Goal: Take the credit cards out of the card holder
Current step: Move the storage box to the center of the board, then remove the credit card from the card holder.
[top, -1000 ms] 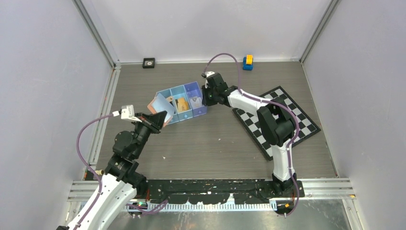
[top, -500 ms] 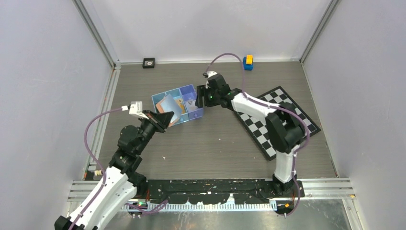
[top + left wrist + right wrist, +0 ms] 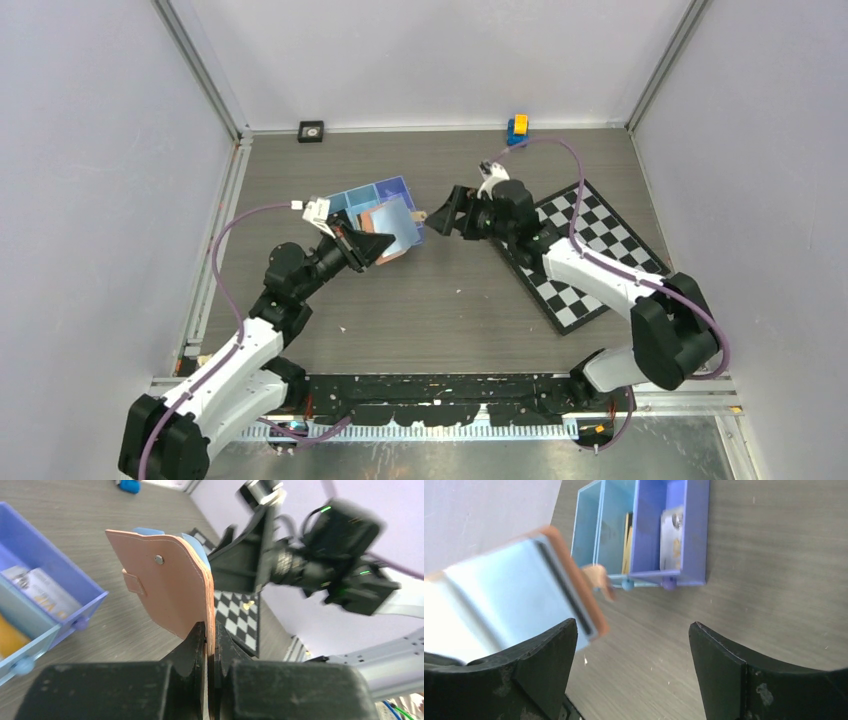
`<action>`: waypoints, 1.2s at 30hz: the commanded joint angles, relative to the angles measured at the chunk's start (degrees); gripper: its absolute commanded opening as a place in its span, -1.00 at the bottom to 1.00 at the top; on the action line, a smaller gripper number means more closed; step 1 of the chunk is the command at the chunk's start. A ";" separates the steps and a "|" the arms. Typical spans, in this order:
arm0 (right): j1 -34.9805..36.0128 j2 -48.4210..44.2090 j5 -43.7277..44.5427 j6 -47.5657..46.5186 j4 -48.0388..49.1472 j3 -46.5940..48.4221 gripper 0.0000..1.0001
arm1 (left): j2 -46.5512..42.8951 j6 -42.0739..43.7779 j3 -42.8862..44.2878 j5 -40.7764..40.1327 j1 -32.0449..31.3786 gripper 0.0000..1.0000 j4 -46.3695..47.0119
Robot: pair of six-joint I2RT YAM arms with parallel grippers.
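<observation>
My left gripper is shut on the lower edge of the tan card holder and holds it upright above the table, just in front of the blue tray. In the left wrist view the card holder shows its snap stud and small tab, with a pale blue card peeking out behind its top edge; the gripper pinches it. My right gripper is open and empty, just right of the holder and facing it. In the right wrist view the holder is ahead of the left finger, with the gripper wide open.
The blue divided tray lies behind the holder, with a pale card and an orange card in its compartments. A checkered board lies under the right arm. A blue-yellow toy and a small black object sit at the back wall.
My left arm has carried the card holder rightward, in front of the tray. My right gripper has risen, opened and turned toward the holder.
</observation>
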 commanded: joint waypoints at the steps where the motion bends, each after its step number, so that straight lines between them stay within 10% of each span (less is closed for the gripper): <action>1: -4.90 0.02 -9.92 14.60 22.58 -9.71 0.73 | 2.65 -3.57 -0.99 6.96 0.08 -1.00 18.93; 14: -9.33 11.65 -21.01 41.75 72.07 -18.99 0.75 | 12.02 -13.50 -1.82 13.90 0.08 -1.00 40.13; 36: -6.34 17.49 -29.72 48.75 77.74 -12.74 0.74 | 12.54 -15.64 -3.92 11.80 0.05 -1.00 46.64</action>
